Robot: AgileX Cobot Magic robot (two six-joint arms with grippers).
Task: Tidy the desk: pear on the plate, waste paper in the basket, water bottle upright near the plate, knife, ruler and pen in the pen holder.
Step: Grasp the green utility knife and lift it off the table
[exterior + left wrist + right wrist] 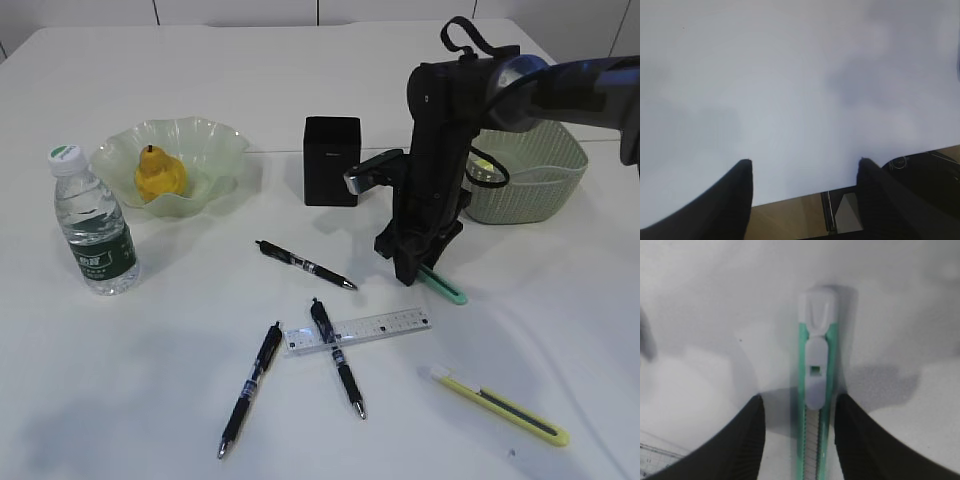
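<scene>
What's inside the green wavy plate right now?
The pear sits inside the plate, stem up. Nothing else shows in it; the glass under the pear is covered.

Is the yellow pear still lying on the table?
No, the pear sits inside the wavy green plate, not on the bare desk.

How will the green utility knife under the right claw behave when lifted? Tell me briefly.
The green utility knife is a long, narrow plastic body lying flat on the desk, so it is probably stiff and light. Its smooth, slim sides could slip or pivot between the right claw fingers. Being flat, it seems unlikely to roll.
</scene>
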